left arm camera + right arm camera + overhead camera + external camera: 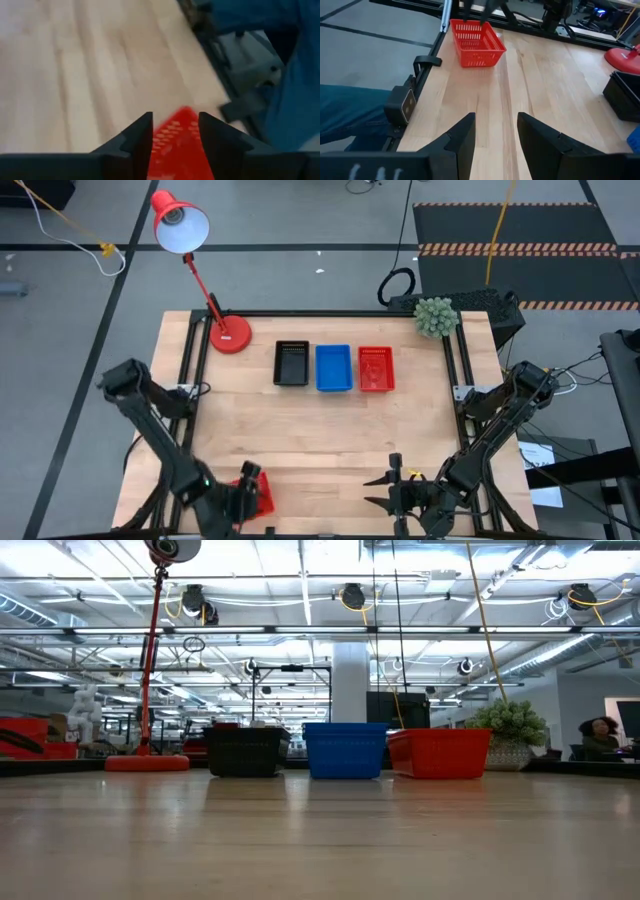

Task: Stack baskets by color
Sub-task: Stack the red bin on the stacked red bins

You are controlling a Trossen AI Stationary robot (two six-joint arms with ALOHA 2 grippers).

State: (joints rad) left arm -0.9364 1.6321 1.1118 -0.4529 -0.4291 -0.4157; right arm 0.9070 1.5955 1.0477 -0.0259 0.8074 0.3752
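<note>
Three baskets stand in a row toward the table's back: black (292, 363), blue (333, 367) and red (376, 368). Another red basket (476, 42) sits on its bottom at the table's near left corner. My left gripper (175, 117) is over the inside of that basket, open, with red mesh (175, 142) showing between its fingers. My right gripper (395, 492) waits open near the front edge, right of centre, with only bare table between its fingers (496, 120). My left gripper comes slanting down from the table's left, its fingers (469, 16) above the inside of the red basket. Whether they touch the rim I cannot tell. The basket rests flat on the table.
A red desk lamp stands with its round base (230, 335) at the far left of the table. A small potted plant (435, 317) sits at the far right corner. Bare wood lies between the row of baskets and the front edge (330, 440).
</note>
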